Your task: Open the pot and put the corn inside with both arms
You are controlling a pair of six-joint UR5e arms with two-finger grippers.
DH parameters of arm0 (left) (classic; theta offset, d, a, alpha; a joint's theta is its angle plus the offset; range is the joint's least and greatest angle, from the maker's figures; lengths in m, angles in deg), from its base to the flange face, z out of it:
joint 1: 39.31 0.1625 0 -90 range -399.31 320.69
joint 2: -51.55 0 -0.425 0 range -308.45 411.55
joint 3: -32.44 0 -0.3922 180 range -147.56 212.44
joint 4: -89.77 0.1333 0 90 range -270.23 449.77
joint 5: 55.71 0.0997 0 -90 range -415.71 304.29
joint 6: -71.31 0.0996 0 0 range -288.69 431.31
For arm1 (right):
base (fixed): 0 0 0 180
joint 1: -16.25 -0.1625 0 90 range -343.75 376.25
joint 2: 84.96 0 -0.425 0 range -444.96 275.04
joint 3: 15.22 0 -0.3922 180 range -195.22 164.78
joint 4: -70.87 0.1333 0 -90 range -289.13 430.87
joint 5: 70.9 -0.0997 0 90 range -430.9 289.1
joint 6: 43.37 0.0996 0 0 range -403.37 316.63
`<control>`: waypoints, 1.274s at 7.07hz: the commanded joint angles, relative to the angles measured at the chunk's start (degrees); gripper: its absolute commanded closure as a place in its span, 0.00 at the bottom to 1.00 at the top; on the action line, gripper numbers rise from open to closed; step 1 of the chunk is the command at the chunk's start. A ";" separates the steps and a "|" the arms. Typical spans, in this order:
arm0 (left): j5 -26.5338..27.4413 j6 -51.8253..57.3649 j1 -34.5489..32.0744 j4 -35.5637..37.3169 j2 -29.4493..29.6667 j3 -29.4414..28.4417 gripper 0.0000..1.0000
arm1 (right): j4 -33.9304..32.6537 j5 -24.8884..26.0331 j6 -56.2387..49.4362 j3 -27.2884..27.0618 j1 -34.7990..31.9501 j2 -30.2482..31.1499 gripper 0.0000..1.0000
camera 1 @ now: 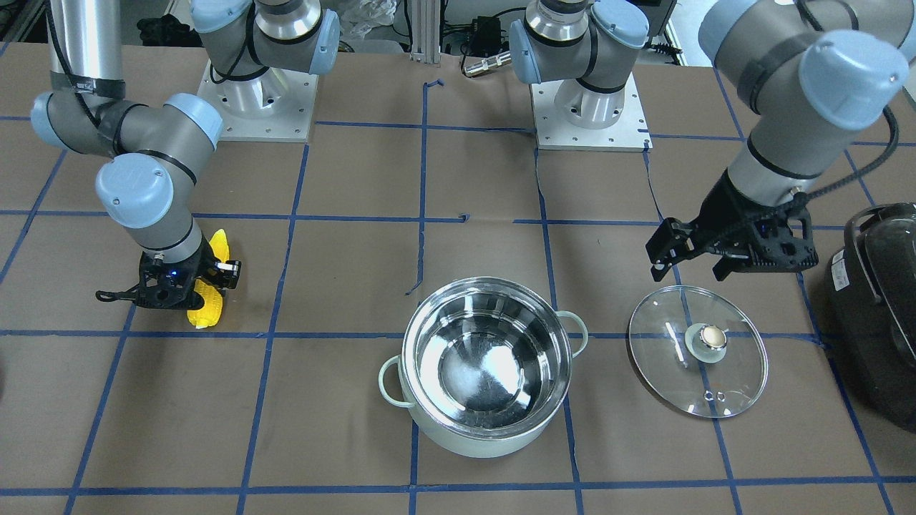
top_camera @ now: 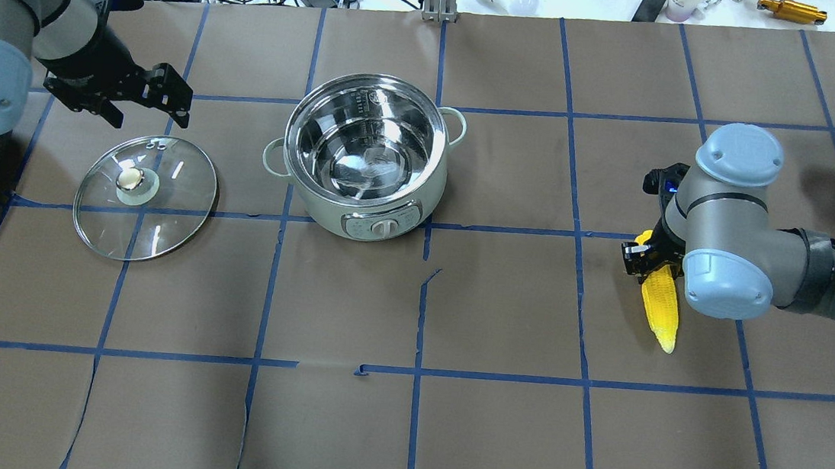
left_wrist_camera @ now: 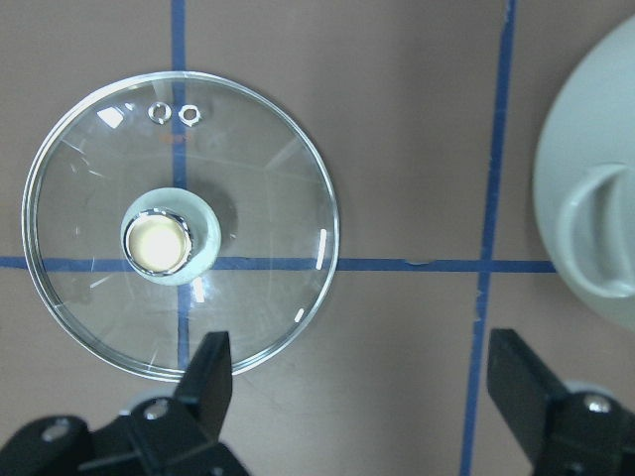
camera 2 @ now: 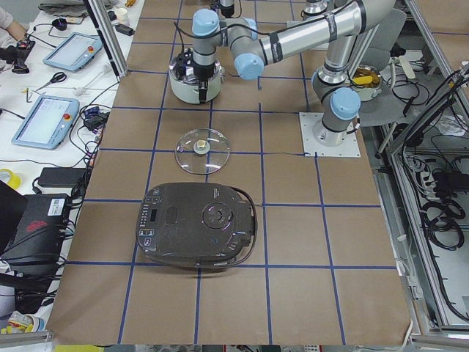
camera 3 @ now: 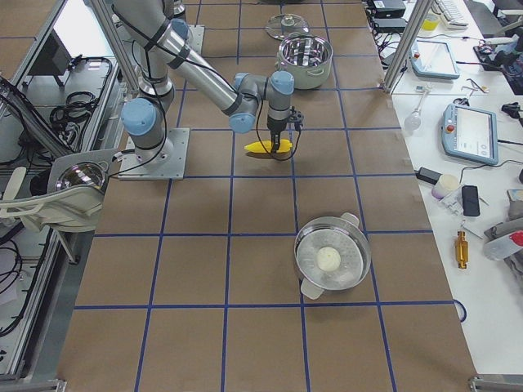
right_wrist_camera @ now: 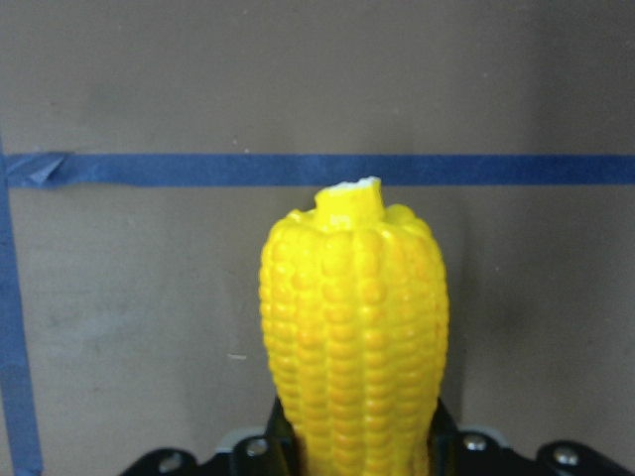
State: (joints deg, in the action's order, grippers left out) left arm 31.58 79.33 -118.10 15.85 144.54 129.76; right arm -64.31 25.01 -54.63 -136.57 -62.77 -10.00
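Pot [camera 1: 465, 442]: one, uncovered; one lid [camera 1: 724, 380] flat beside; one corn [top_camera: 662, 308] pinched by right end effector [camera 1: 206, 282]; left end effector [camera 1: 688, 272] spread

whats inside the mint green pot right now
Nothing: the pot shows only its bare steel bottom and walls. Its glass lid lies on the table beside it, and the corn is in the right gripper. In each view the rim hides the near inner wall.
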 commanded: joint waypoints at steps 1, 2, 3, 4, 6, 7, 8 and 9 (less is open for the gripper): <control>0.16 -3.09 -3.98 -10.78 -5.09 -7.37 0.04 | 5.32 -0.37 0.01 6.78 -0.26 0.45 0.79; 0.24 -3.53 -7.65 -11.93 -6.84 -9.15 0.04 | 12.24 -0.89 0.45 14.23 -0.96 0.01 0.81; 0.59 -4.32 -10.56 -12.56 -6.77 -9.52 0.04 | 16.40 -1.77 0.54 20.22 -2.71 -0.95 0.81; 0.42 -8.24 -11.46 -12.56 -6.51 -9.69 0.04 | 17.13 -3.26 1.50 26.20 -6.12 -3.48 0.80; 0.33 -9.95 -11.64 -12.83 -6.86 -9.52 0.02 | 22.83 -4.94 7.71 38.06 -11.93 -8.84 0.81; 0.85 -9.52 -11.38 -12.48 -7.21 -9.78 0.00 | 23.20 -8.77 13.84 40.73 -15.00 -10.26 0.80; 1.99 -9.08 -10.08 -11.95 -7.12 -9.87 0.00 | 23.21 -11.07 19.82 41.98 -17.20 -10.36 0.80; 2.70 -8.64 -8.41 -11.95 -7.04 -9.61 0.00 | 22.51 -17.88 23.44 42.16 -19.31 -10.54 0.80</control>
State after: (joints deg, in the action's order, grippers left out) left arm 33.35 70.22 -128.20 3.71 137.46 120.02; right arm -41.45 13.51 -36.63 -95.52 -79.31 -20.09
